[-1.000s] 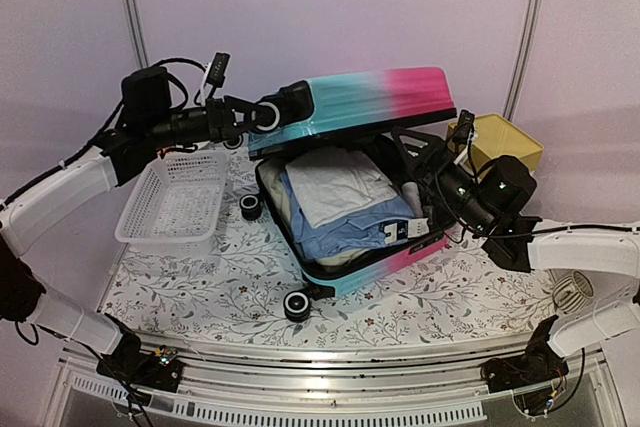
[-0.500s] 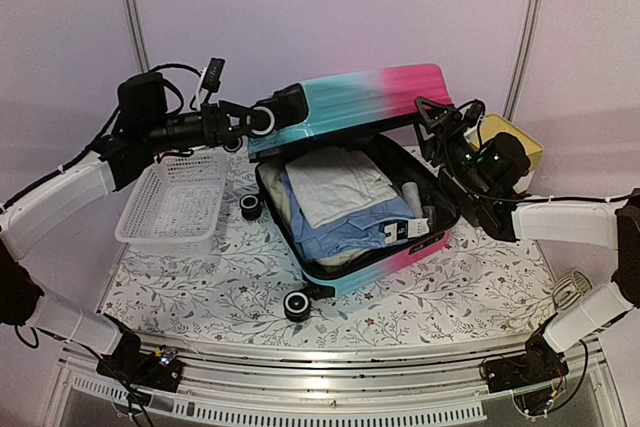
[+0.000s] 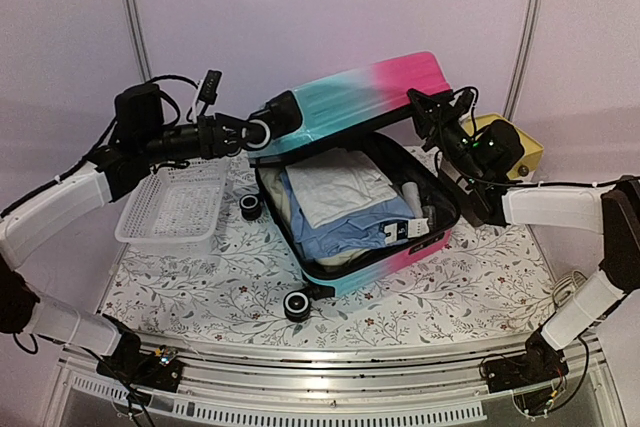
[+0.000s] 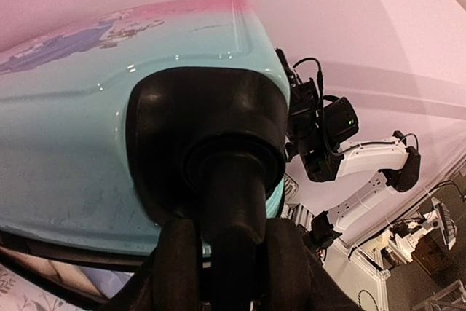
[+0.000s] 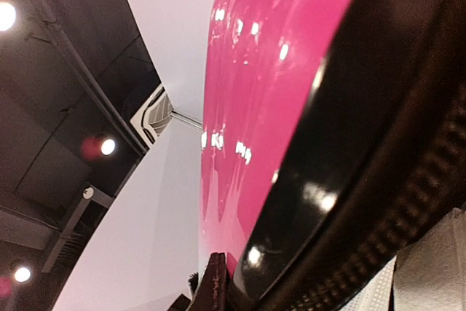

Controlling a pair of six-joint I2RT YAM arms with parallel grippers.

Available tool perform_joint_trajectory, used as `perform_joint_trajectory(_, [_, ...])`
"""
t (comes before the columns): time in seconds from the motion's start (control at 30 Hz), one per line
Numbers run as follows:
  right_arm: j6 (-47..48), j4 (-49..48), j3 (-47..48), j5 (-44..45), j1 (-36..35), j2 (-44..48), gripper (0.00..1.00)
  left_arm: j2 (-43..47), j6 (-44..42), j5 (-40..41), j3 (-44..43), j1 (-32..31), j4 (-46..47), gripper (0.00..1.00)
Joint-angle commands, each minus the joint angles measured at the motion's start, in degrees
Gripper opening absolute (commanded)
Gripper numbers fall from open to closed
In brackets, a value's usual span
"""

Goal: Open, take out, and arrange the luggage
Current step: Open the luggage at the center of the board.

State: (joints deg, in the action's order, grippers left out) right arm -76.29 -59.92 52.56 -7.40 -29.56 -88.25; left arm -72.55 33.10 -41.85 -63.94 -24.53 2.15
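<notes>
The luggage [image 3: 350, 107] lies open on the table, its pink-to-turquoise lid raised and tilted over the lower shell [image 3: 385, 262]. Folded white and blue clothes [image 3: 340, 207] fill the lower shell. My left gripper [image 3: 250, 133] is shut on the black wheel at the lid's turquoise corner. In the left wrist view the wheel [image 4: 233, 172] sits between my left gripper [image 4: 231, 253] fingers. My right gripper [image 3: 425, 107] is at the lid's pink end. In the right wrist view one fingertip [image 5: 217, 285] presses the pink shell [image 5: 277, 71] beside its black rim; the other finger is hidden.
A white perforated basket [image 3: 175, 207] stands left of the luggage under my left arm. A yellow-topped box [image 3: 515, 142] sits at the back right behind my right arm. The flowered tablecloth [image 3: 470, 292] covers the table.
My right gripper rose from beside the lower shell to the lid's pink end and closed there. The lid has tilted higher, the left gripper sinking slightly with its wheel.
</notes>
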Motion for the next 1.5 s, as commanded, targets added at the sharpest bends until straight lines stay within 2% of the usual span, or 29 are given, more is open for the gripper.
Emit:
perform_joint_trajectory(0.0, [3.98,-0.45,0.79,-0.97,0.47,0.01,0.03,4.43,2.26,5.45,3.83,1.11,-2.31,0.46])
perform_joint_trajectory(0.1, [6.68,-0.42,0.76,0.32,0.51,0.79,0.03,10.87,2.68,13.07,9.1,-0.71,-5.43,0.81])
perform_joint_trajectory(0.13, [7.32,-0.26,0.85,0.91,0.55,1.06,0.03,13.57,2.77,15.85,11.19,-1.78,-5.86,0.9])
perform_joint_trajectory(0.17, [8.08,-0.16,0.99,1.39,0.55,1.2,0.03,16.4,3.18,18.41,13.13,-2.84,-6.27,0.97])
perform_joint_trajectory(0.2, [9.13,0.14,1.36,2.02,0.56,1.32,0.03,18.91,3.75,20.46,14.61,-3.68,-6.81,0.98])
perform_joint_trajectory(0.43, [14.01,6.45,7.01,4.96,0.63,0.42,0.03,29.45,10.69,31.9,24.93,-12.59,-10.66,0.98])
perform_joint_trajectory(0.53, [14.78,11.85,11.44,5.75,0.64,-0.95,0.03,30.03,13.89,35.77,28.78,-16.6,-10.04,0.98])
perform_joint_trajectory(0.67, [14.74,15.7,16.2,7.24,0.65,-3.16,0.03,27.95,17.79,39.24,33.71,-22.24,-3.98,0.95])
perform_joint_trajectory(0.83, [16.5,16.96,21.46,9.17,0.65,-5.22,0.03,18.75,21.7,42.37,36.88,-27.75,6.55,0.91])
perform_joint_trajectory(0.93, [18.65,18.38,23.66,10.42,0.65,-5.8,0.03,11.58,24.38,46.48,34.63,-29.56,7.58,0.89])
perform_joint_trajectory(1.1, [20.35,26.88,28.19,12.25,0.65,-7.04,0.04,1.39,28.44,53.04,29.7,-32.42,9.2,0.86])
perform_joint_trajectory(1.27, [19.61,29.78,29.07,13.15,0.65,-7.38,0.03,-5.28,32.51,54.91,28.22,-32.51,13.93,0.83])
perform_joint_trajectory(1.47, [22.53,30.39,28.23,14.81,0.65,-6.05,0.03,-13.29,31.94,53.8,21.32,-29.92,9.28,0.77])
